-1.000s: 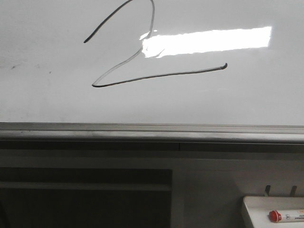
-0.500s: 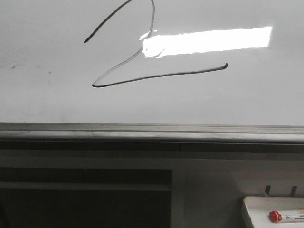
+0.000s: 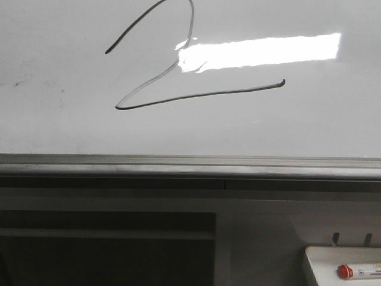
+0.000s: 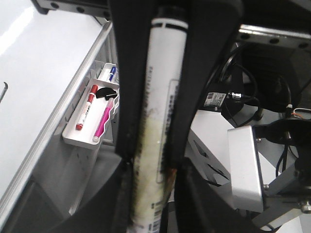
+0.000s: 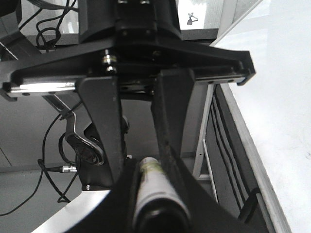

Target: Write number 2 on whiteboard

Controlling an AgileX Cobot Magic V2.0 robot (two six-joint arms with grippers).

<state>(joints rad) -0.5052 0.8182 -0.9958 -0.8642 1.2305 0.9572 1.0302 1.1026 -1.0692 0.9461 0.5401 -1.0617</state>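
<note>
The whiteboard (image 3: 53,119) fills the upper part of the front view, and the number 2 (image 3: 196,94) is drawn across its left and middle: a curved top cut off by the upper edge, a faint diagonal, and a long base stroke rising slightly to the right. A bright glare (image 3: 262,50) sits just right of the curve, above the end of the base stroke. Neither arm shows in the front view, so the board area around the figure is unobstructed.

Below the board runs the grey rail (image 3: 190,167). At the lower right a small white tray (image 3: 321,262) holds a red-capped marker (image 3: 357,272).

In the left wrist view the left gripper (image 4: 155,160) has its jaws closed on a white marker (image 4: 163,87), away from the board surface; the tray hangs off the rail beside it.

In the right wrist view the right gripper (image 5: 146,160) has its jaws clamped on the same marker (image 5: 154,187), with the board off to one side.
</note>
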